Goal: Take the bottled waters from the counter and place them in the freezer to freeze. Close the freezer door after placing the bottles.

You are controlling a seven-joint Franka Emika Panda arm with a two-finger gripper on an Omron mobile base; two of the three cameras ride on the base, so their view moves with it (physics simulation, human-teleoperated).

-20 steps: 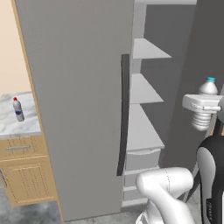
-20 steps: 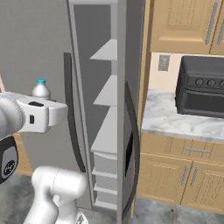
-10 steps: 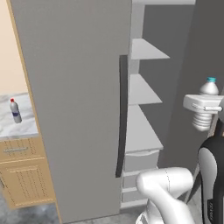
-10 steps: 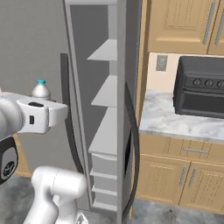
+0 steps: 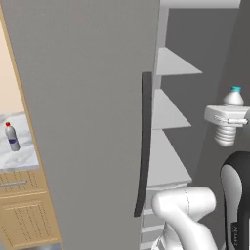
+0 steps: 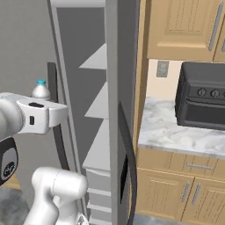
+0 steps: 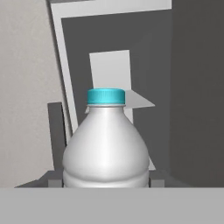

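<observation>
Two base cameras look forward and down from behind the arm, left and right, both close on the open freezer shelves. The hand camera looks along the gripper, very near the teal-capped bottle, facing the freezer interior.

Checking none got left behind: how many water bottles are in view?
2. A white ribbed plastic bottle with a teal cap is held upright in the tool before the open freezer; a red-capped bottle stands on the marble counter.

end effector raised, level, jaws clamped around the bottle.
</observation>
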